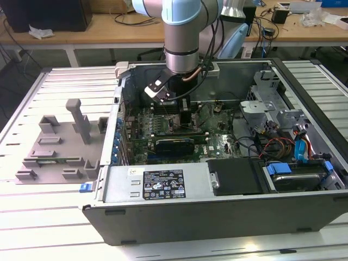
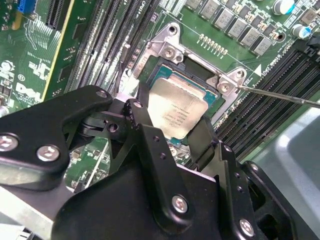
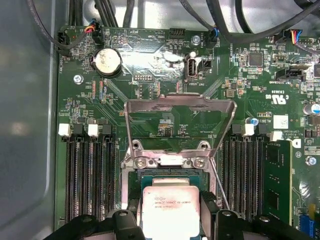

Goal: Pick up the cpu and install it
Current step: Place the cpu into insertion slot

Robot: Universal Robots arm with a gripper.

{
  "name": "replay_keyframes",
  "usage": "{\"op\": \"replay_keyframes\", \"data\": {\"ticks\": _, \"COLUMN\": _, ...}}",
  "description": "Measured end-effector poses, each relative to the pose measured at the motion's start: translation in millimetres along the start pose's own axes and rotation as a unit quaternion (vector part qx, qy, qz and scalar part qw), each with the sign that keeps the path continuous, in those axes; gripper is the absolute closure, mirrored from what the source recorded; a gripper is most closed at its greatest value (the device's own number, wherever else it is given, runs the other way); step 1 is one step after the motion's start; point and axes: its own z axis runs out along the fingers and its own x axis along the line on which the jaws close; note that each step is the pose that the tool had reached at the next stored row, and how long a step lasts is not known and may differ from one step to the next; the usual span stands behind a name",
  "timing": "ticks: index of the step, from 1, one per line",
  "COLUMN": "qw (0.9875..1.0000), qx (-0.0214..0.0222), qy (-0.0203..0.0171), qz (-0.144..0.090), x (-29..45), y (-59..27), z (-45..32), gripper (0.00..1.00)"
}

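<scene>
Exterior view's left: grey tray (image 1: 54, 147) with upright blocks sits on the slatted worktop (image 1: 32, 217), well apart from the work.

Centre: open computer case (image 1: 163, 217) lies on its side. The arm (image 1: 182, 38) reaches straight down into it, over the motherboard (image 1: 217, 144).

In both wrist views the end effector (image 2: 172, 120) is clamped on the cpu (image 3: 170, 205), black fingers (image 2: 145, 130) pressed against two opposite edges. The cpu sits directly over the socket (image 3: 170, 176), silver top up. Cannot tell whether it is seated or held just above. The load plate (image 3: 180, 103) stands raised behind the socket. The thin retention lever (image 3: 220, 187) runs close beside one finger. Memory slots (image 3: 90, 175) flank the socket on both sides.

Exterior view's right: drive cage (image 1: 261, 103) and loose cables (image 1: 272, 144), clear of the arm.

Risks, as judged:
- A slightly skewed or tilted cpu could bend socket contacts under any downward pressure.
- A finger could catch the lever, it is so near.
- Uneven release could drag the chip off square.
</scene>
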Motion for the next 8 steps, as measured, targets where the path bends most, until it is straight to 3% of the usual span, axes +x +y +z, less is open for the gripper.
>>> {"op": "replay_keyframes", "data": {"ticks": 3, "qw": 1.0, "qx": -0.0001, "qy": 0.0001, "qz": 0.0, "x": 0.1, "y": 0.0, "z": 0.3, "gripper": 0.45}}
{"op": "replay_keyframes", "data": {"ticks": 4, "qw": 1.0, "qx": -0.0001, "qy": 0.0001, "qz": 0.0, "x": 0.1, "y": 0.0, "z": 0.3, "gripper": 0.32}}
{"op": "replay_keyframes", "data": {"ticks": 8, "qw": 1.0, "qx": -0.0001, "qy": 0.0002, "qz": 0.0, "x": 0.1, "y": 0.1, "z": -0.4, "gripper": 0.32}}
